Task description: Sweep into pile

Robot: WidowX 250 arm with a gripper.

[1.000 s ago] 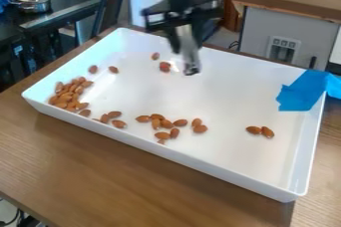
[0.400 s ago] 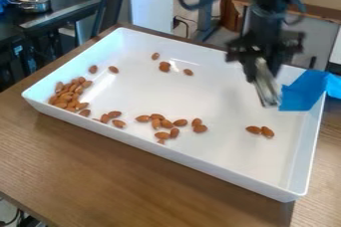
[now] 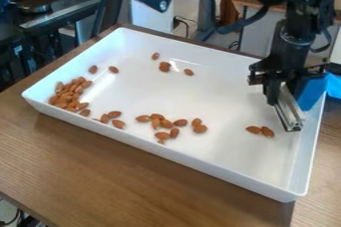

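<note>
The black gripper (image 3: pixel 282 87) hangs over the right end of the white tray (image 3: pixel 230 154), shut on a silvery sweeping tool (image 3: pixel 289 111). The tool slants down, its lower end right of two almonds (image 3: pixel 260 131) and apart from them. A dense pile of almonds (image 3: pixel 69 95) lies in the tray's left corner. Several more almonds (image 3: pixel 160 123) are strung along the front side, from beside the pile to the middle. Toward the back left lie a few scattered almonds (image 3: pixel 164 66).
Blue tape (image 3: pixel 313 92) covers part of the tray's right rim, behind the gripper. The tray rests on a wooden table (image 3: pixel 120 171). The arm crosses above the tray's back side. A dark counter stands at the far left.
The gripper and tool have moved from the tray's back middle to its right end, toward the camera. An almond at the back, hidden earlier by the tool, now shows. The almonds look unmoved.
</note>
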